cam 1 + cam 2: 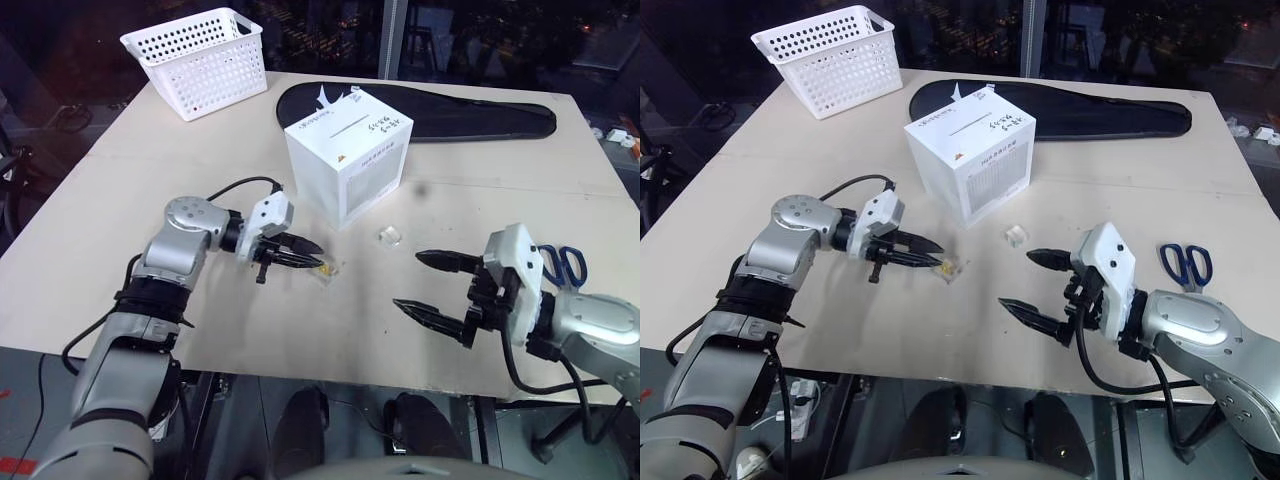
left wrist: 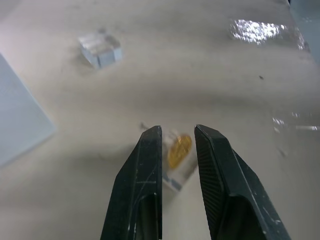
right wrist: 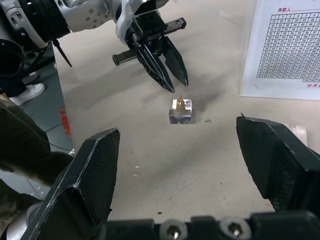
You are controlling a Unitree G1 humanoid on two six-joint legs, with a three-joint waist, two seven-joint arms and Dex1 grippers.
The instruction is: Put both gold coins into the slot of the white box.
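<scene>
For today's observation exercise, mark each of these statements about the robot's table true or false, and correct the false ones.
1. The white box stands near the middle of the table with its slot on the top face. True.
2. A gold coin stands on edge in a clear case just ahead of the left end effector. True.
3. The right end effector is clamped on the blue-handled scissors. False: its fingers stand wide apart with nothing between them, and the scissors lie on the table beside that arm.
4. The white basket sits on top of the white box. False: it stands at the table's far left corner.
5. A second clear case lies in front of the box. True.
</scene>
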